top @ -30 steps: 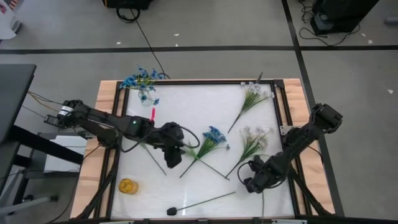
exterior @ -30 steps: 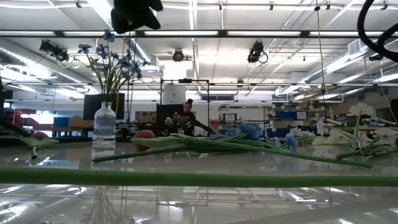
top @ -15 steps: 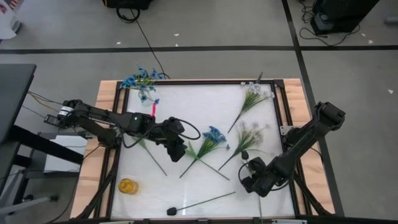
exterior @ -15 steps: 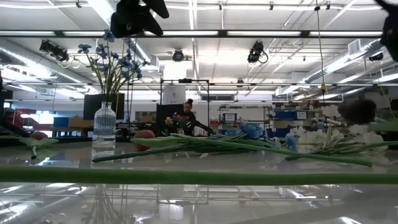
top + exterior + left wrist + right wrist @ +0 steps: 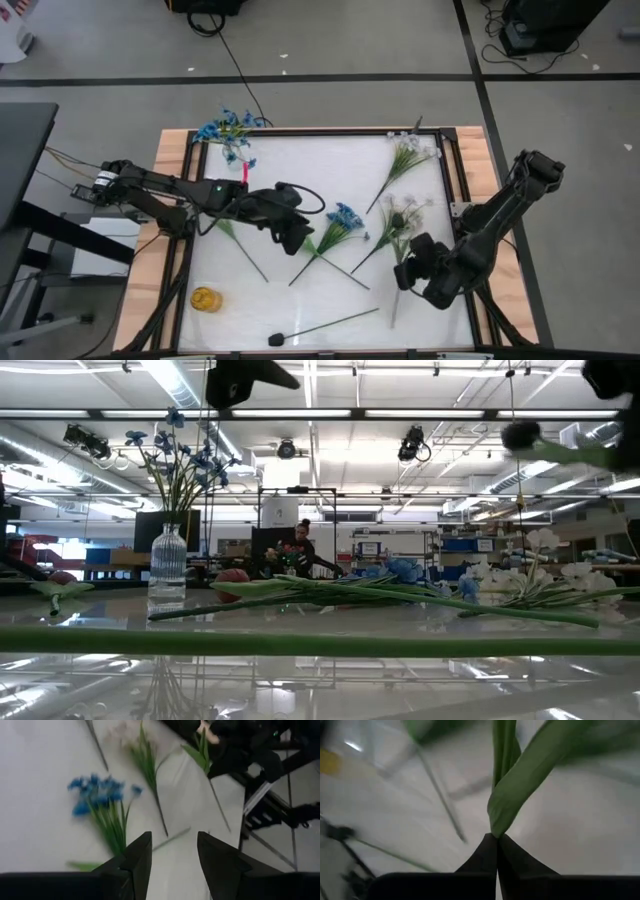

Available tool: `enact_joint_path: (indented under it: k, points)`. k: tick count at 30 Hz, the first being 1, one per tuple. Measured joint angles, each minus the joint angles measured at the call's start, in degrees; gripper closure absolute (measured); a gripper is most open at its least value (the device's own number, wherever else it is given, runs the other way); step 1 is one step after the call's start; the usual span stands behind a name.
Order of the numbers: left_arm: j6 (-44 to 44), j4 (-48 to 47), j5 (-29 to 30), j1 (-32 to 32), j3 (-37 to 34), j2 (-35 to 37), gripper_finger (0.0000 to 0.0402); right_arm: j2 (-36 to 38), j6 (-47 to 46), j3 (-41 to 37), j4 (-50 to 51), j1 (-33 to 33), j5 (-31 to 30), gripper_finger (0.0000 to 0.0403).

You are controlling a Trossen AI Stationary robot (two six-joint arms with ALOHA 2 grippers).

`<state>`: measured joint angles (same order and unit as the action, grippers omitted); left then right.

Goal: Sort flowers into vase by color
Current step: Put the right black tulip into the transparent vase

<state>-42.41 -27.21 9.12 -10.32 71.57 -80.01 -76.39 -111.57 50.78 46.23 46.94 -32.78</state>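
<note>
- A ribbed clear glass vase [image 5: 168,565] stands at the table's far left corner, holding blue flowers [image 5: 228,131] on thin green stems that fan out above its narrow neck.
- A pink-magenta strip on the left arm shows against the glossy white tabletop [image 5: 300,160] just in front of the vase.
- A small round yellow object [image 5: 205,298] sits near the front left edge; no writing on it can be read.
- The left gripper [image 5: 296,238] hangs over the middle of the table, its two dark, flat fingers [image 5: 137,856] spread apart with nothing between them.
- A blue clustered bloom [image 5: 345,216] with long narrow green leaves lies flat just beside that gripper, stem pointing to the front left.
- A dark bud [image 5: 276,340] on a long thin stem lies along the front edge.
- A white wispy spray [image 5: 412,150] lies at the far right corner, another white spray [image 5: 404,213] nearer the middle right.
- The right gripper [image 5: 405,272] is at the front right, its fingers pressed together on a green-stemmed flower [image 5: 512,795], pinching it by its smooth folded leaf, lifted off the table.
- A pale wooden frame [image 5: 162,190] edges the table.
</note>
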Motion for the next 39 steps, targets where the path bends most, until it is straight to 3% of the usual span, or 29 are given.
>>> enact_joint_path:
  k: [4, 9, 14, 18, 29, 39]
  points:
    - [2.64, 3.02, 2.24, 0.31, 0.00, 0.00, 0.0239, 2.22, 10.43, 0.02, -4.51, -2.24, -9.37, 0.0396]
    - [8.97, 10.31, 1.14, 0.63, -0.02, -0.73, 0.0239, 4.72, 38.09, 0.02, -17.03, -7.50, -13.44, 0.0392]
    - [16.19, 19.15, -2.60, 0.62, 0.00, -3.69, 0.0239, 6.92, 70.54, 0.09, -37.21, -14.23, -10.77, 0.0392]
    - [18.22, 23.40, -2.68, 1.65, -0.02, -5.36, 0.0239, 8.37, 86.03, 0.18, -47.97, -19.27, -4.29, 0.0393]
    - [23.75, 30.00, -6.05, 4.77, -0.02, -5.51, 0.0239, 11.18, 92.22, 0.15, -52.16, -28.86, 5.67, 0.0393]
    - [23.49, 32.03, -8.26, 7.51, -0.02, -7.17, 0.0254, 10.94, 93.74, 0.07, -52.62, -31.98, 10.59, 0.0393]
